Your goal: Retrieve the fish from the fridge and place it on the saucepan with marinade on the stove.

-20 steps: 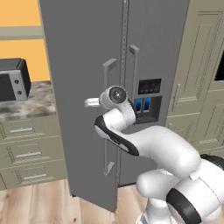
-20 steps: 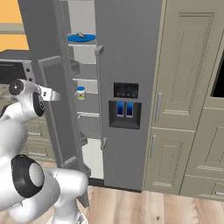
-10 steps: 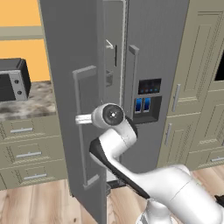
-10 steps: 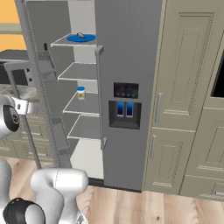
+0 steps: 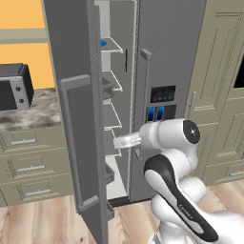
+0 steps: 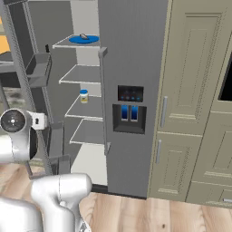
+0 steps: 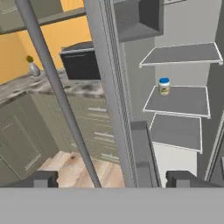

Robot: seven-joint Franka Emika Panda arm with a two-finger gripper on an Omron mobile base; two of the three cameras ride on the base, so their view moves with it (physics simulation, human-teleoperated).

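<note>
Fish (image 6: pixel 84 36): small grey shape lying on a blue plate (image 6: pixel 84 40) on the top shelf (image 6: pixel 76 44) of the open fridge (image 6: pixel 131 68), seen in the right base view.

Gripper (image 7: pixel 113 178): jaws spread wide with nothing between the two dark fingertips (image 7: pixel 41 178); the door's bar handle (image 7: pixel 57 92) runs diagonally through the gap in the hand view, not clamped.

Hand position: low, beside the swung-out left door (image 5: pixel 71 109), at about the height of the lower shelves; in the left base view the wrist points toward the gap between the door and the fridge body.

Nearest things: the door's inner bins (image 7: pixel 142 153) stand just ahead of the fingertips; further in, a small jar with a blue lid (image 7: pixel 164 86) stands on a middle shelf.

Key relation: the fish lies well above the gripper and further into the fridge, two shelves higher than the jar. The hand looks at the lower shelves, so it would likely need to rise and turn inward past the door edge.

Long axis of fish: too small to tell.

Step in hand: door looks open enough; the reach for the fish is not yet begun.

Risk: the door bins and the shelf edges crowd the way up.
</note>
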